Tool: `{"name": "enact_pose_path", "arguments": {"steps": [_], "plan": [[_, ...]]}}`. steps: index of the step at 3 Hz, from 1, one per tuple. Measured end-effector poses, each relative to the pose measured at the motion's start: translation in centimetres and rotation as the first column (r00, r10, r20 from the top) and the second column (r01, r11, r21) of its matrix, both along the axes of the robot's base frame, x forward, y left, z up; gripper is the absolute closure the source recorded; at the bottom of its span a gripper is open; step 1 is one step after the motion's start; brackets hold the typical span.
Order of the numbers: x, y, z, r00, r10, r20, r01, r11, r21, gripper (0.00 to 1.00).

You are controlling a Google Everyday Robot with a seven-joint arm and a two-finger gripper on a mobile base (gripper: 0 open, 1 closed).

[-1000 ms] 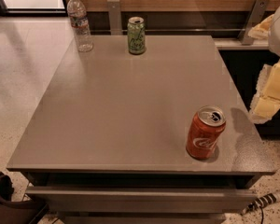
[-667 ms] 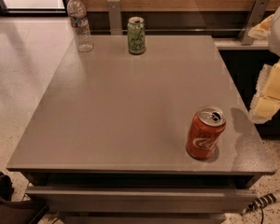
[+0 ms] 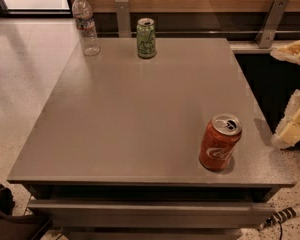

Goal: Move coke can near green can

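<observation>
Now the coke can (image 3: 220,143) stands upright in the lower right of the frame, near the front right corner of the grey surface (image 3: 140,114). Well apart from it, the green can (image 3: 146,38) stands upright at upper centre, with a clear water bottle (image 3: 86,25) near it to the left. The pale hand (image 3: 294,126) sits at the right edge of the frame, touching neither can; it is wide open.

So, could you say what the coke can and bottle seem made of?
The coke can looks aluminium: glossy red print, bare silver top. The bottle is probably clear plastic: see-through, white cap. The gripper, at the right edge, looks pale and matte.
</observation>
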State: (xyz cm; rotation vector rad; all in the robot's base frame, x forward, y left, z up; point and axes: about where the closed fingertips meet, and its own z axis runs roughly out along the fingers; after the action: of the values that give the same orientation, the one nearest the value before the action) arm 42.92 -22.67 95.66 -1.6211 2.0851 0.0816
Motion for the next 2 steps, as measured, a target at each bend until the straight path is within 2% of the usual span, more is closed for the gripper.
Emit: {"name": "enact_pose_path", "arguments": {"steps": [1,2], "plan": [[-0.4,-0.7,-2.4,0.9981,0.03,0.053,-0.039,0.986,0.164,0.0],[-0.9,0.0,-5.8,0.9886,0.06,0.138,-0.113,0.904,0.413,0.0]]}}
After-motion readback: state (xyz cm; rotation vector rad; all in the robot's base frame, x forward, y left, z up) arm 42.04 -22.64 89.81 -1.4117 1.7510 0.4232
